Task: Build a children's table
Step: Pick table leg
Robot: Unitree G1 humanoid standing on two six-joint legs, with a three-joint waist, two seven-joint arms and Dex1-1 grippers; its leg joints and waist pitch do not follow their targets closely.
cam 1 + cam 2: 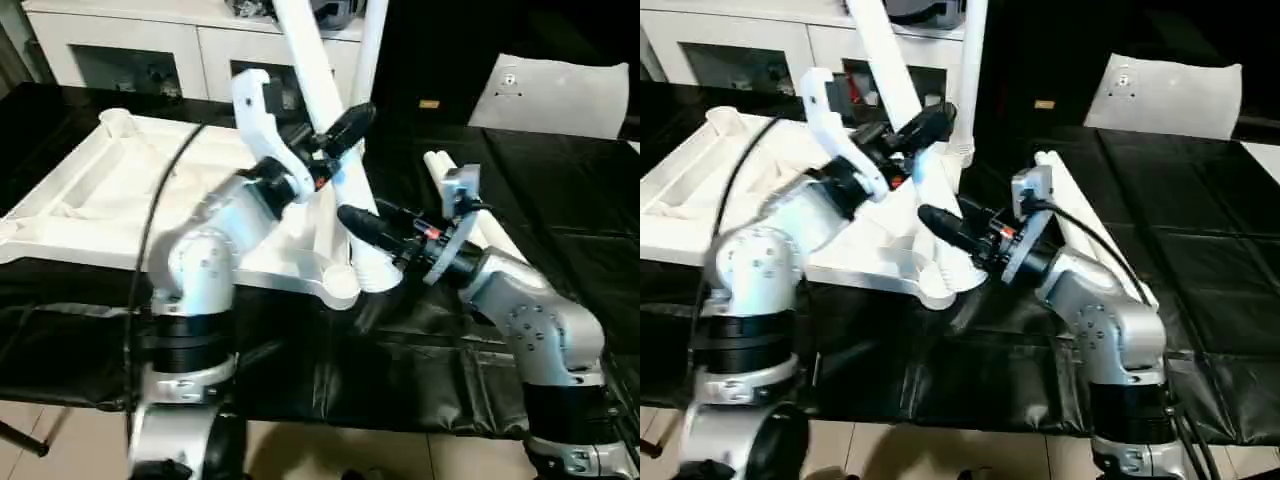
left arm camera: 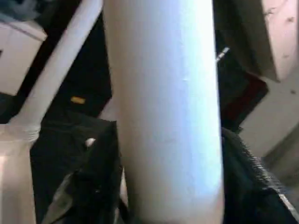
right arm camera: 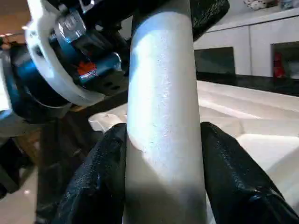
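left eye view: one tabletop (image 1: 120, 190) lies ribbed side up on the black table (image 1: 560, 250), stretching from far left to its near right corner socket (image 1: 345, 285). one leg (image 1: 325, 110) stands tilted with its foot at that socket, top leaning far and left. a second leg (image 1: 372, 40) stands upright just behind it, at the far right corner. two more legs (image 1: 480, 215) lie side by side on the black table, right of the tabletop, partly under the right arm. that makes four legs. the left gripper (image 1: 335, 140) clamps the tilted leg partway up; the right gripper (image 1: 362, 225) clamps the same leg lower, just above the socket. a white block (image 1: 555, 90) lies far right.

right eye view: same layout; the two grippers sit one above the other on the tilted leg.

left wrist view: the tilted leg (image 2: 163, 112) runs between the two black fingers (image 2: 98, 182), held. the upright leg (image 2: 56, 74) stands beyond.

right wrist view: two black fingers (image 3: 98, 182) press either side of the tilted leg (image 3: 163, 116); the left gripper (image 3: 205, 14) grips it higher up. the tabletop (image 3: 252, 121) lies beyond.
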